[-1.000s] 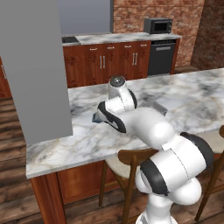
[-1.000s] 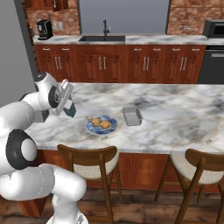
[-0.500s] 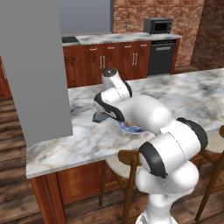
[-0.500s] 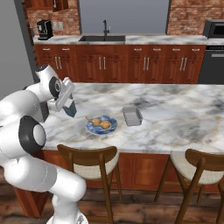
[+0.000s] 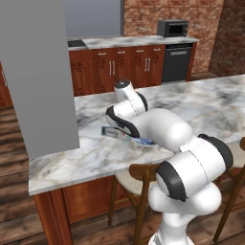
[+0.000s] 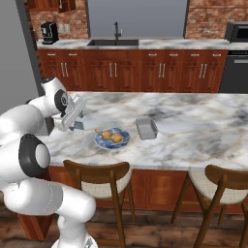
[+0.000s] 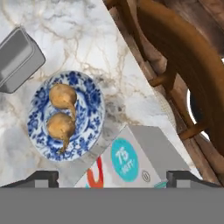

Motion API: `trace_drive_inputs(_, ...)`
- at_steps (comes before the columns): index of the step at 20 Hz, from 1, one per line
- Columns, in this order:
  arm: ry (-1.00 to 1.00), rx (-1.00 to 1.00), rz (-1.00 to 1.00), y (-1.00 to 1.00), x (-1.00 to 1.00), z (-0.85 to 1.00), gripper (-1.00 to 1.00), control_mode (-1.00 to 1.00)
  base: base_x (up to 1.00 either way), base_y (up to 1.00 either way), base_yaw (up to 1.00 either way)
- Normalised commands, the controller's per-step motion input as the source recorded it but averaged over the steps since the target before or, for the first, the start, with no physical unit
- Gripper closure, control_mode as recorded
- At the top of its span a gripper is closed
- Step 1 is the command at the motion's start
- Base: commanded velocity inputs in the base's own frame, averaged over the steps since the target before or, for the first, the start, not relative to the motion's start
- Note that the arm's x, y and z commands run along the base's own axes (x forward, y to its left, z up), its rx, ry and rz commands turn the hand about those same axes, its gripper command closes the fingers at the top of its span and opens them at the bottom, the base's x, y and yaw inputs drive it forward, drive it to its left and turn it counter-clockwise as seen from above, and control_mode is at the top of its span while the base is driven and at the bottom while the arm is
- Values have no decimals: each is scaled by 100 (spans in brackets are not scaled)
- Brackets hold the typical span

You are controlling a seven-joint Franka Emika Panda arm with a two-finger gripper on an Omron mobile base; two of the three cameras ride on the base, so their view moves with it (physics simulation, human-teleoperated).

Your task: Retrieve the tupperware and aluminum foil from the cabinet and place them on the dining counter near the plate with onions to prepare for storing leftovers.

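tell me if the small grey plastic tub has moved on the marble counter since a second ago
No. In the right base view the small grey plastic tub sits just right of the blue patterned plate, as before.

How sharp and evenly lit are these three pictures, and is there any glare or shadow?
Left base view: soft, even light, no glare on the dining counter. Right base view: sharp enough to show the plate with onions and the tupperware, with faint shadows. Hand view: blurry close up; the aluminum foil print is smeared, with a soft shadow beside the box.
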Motion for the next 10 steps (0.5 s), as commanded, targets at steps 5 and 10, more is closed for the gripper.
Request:
trace_drive_inputs(5,3,0,-7,-5,-68,-33,-100,-100,0,0,0)
trace_drive_inputs(10,0,0,-8,-10,-5,-1,-100,-100,0,0,0)
